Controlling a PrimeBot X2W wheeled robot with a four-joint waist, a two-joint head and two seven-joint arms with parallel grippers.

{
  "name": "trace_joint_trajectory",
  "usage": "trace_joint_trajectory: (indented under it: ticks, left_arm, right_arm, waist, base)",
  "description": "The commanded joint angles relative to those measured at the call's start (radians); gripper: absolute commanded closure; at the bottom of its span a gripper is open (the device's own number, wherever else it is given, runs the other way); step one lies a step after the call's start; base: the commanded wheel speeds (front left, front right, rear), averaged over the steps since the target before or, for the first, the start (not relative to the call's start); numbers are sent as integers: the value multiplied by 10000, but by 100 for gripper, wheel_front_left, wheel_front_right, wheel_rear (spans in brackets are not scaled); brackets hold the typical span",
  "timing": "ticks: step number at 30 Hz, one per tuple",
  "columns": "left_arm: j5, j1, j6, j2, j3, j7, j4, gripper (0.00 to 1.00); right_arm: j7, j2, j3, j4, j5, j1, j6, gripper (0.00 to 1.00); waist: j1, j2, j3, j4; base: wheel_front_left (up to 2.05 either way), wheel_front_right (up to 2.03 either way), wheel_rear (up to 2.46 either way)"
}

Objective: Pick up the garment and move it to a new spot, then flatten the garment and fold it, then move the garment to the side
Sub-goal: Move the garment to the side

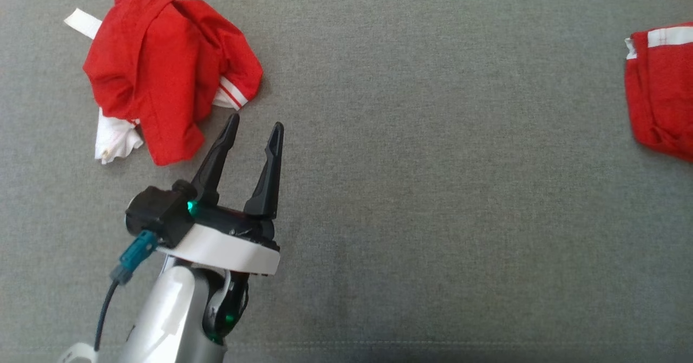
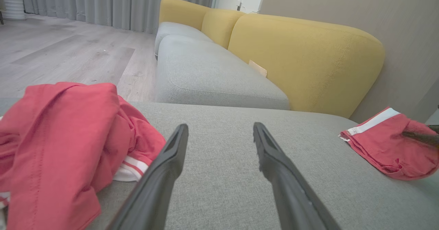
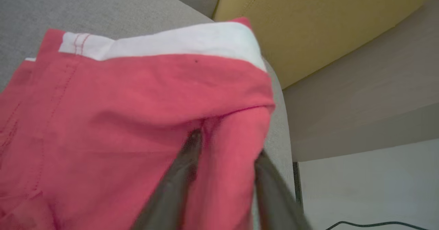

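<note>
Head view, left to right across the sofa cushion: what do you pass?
Crumpled red garment → open left gripper → folded red garment at the right edge.

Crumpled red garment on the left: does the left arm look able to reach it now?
Probably yes: the open left gripper sits just beside the crumpled red garment, bare cushion between them.

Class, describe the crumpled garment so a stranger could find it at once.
Start from the grey cushion. Toward its left end, just beyond the open left gripper, lies the crumpled garment. Unlike the folded red garment at the right edge, it is a loose heap with white fabric poking out.
</note>
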Motion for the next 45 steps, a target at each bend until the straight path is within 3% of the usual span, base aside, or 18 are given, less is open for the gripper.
trace_joint_trajectory:
  ticks: [1,10,16,25,31,36,45]
  left_arm:
    - [0,-236,9,45,342,-61,-270,0]
    - [-64,-94,54,45,404,-61,-202,0]
    - [-144,174,179,45,544,-61,-234,0]
    - [-148,607,379,45,766,-61,-395,0]
    - [-147,873,454,45,801,-61,-447,0]
    - [-112,1139,483,45,869,-61,-472,0]
    - [-50,1562,509,45,1018,-61,-463,0]
  right_arm:
    - [-130,-125,-65,-214,-138,-189,-9,0]
    - [-533,621,-1293,-886,-634,-74,-9,0]
    - [-872,2205,-2000,-1944,-443,383,-9,0]
    - [-1020,4884,-2911,-4767,122,2110,-9,0]
    - [-1114,5882,-2987,-6057,569,3537,-9,0]
    - [-1507,6320,-2844,-6798,735,4735,-9,0]
    - [-2614,6381,-2371,-7143,1524,6249,-9,0]
  waist:
    - [-1,0,-61,-14]
    - [-1,0,-759,-125]
    - [-1,0,-1512,-301]
    - [-1,0,-2460,-501]
    - [-1,0,-2853,-479]
    - [-1,0,-3133,-427]
    - [-1,0,-3379,-336]
  base:
    - [0,0,0]
    - [0,0,0]
    - [0,0,0]
    - [0,0,0]
    - [0,0,0]
    - [0,0,0]
    - [0,0,0]
